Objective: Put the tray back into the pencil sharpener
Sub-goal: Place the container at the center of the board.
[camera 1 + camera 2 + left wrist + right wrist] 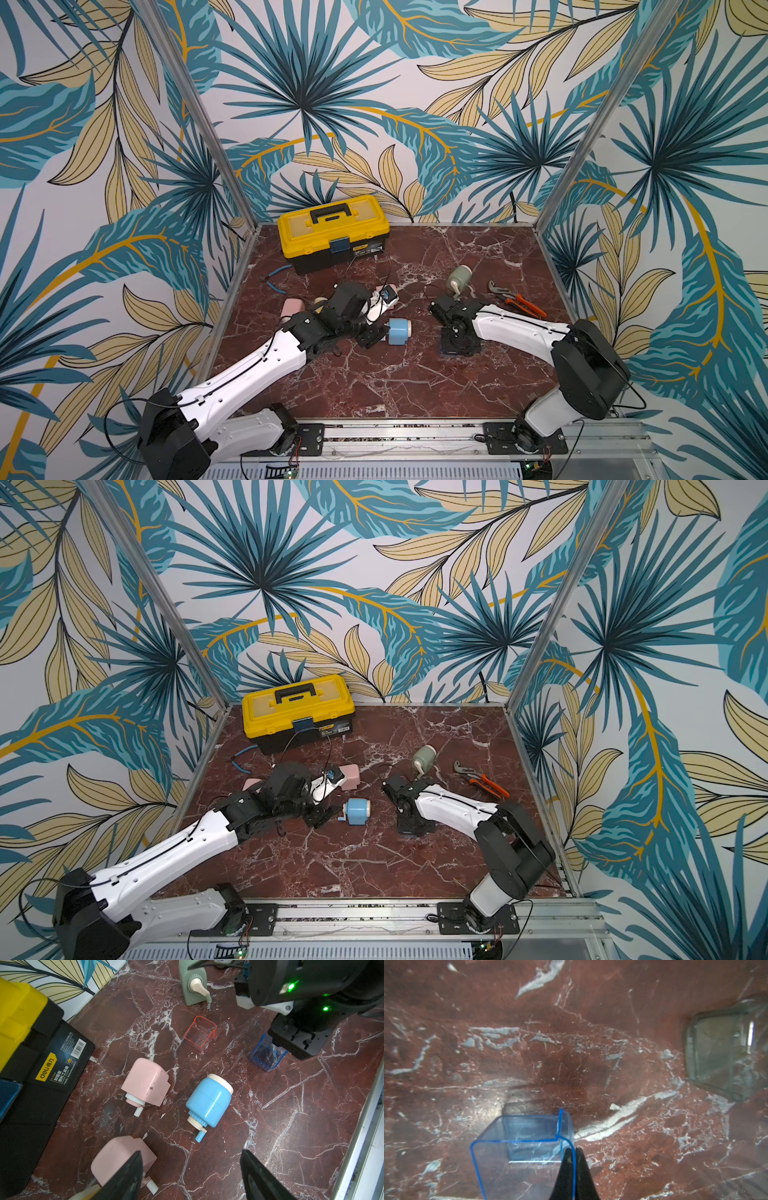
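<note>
In both top views the blue sharpener (398, 331) (358, 811) lay on its side at mid-frame. The left gripper (372, 336) sat just to its left. Right of centre the right gripper (458, 338) pointed straight down, and what it held was hard to make out from up there.

Over to the left wrist view: the left gripper's jaws stood apart with nothing between them. The blue tray (264, 1057) stood on the marble under the right gripper, well apart from the sharpener. So it was picked, I'd say, but carry and insertion were both left.

And the right wrist view: the jaws were pinched together on one thin wall of the tray. It was clear blue plastic, open-topped, round-cornered and seemingly empty.
</note>
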Controlling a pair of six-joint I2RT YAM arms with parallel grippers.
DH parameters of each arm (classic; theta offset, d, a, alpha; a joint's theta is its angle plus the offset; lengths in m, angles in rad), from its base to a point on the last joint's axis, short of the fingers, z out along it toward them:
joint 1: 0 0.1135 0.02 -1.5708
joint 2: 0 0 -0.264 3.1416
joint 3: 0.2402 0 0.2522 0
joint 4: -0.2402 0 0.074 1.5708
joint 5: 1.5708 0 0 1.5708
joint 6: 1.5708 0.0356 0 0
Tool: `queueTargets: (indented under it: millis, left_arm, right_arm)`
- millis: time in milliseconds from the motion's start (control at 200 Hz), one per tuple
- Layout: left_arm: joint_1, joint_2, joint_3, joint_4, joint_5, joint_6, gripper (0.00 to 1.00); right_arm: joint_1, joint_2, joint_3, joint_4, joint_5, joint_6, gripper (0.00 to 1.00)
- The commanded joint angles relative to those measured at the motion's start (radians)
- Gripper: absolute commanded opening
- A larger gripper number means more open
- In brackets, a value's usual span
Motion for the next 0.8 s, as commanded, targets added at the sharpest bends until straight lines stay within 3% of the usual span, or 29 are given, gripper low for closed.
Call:
queueTargets:
  millis: [0,205,351,636,796]
  left_arm:
    - [0.016,0.003,-0.014,0.023,0.05,0.032,0.76]
    - [0.024,0.033,-0.018,0.023,0.11,0.08,0.77]
    - [0.024,0.091,0.006,0.023,0.147,0.13,0.79]
    - [0.024,0.234,0.083,0.022,0.166,0.27,0.85]
    - [0.026,0.312,0.128,0.022,0.151,0.344,0.87]
  right_arm:
    - [0.006,0.025,0.015,0.016,-0.015,-0.063,0.06]
    - [0.005,-0.023,0.0,0.023,-0.029,-0.053,0.28]
    - [0.006,-0.135,-0.033,0.022,0.003,-0.02,0.4]
    - [0.004,-0.445,-0.195,0.049,0.08,0.078,0.47]
    - [0.004,-0.543,-0.261,0.047,0.072,0.131,0.47]
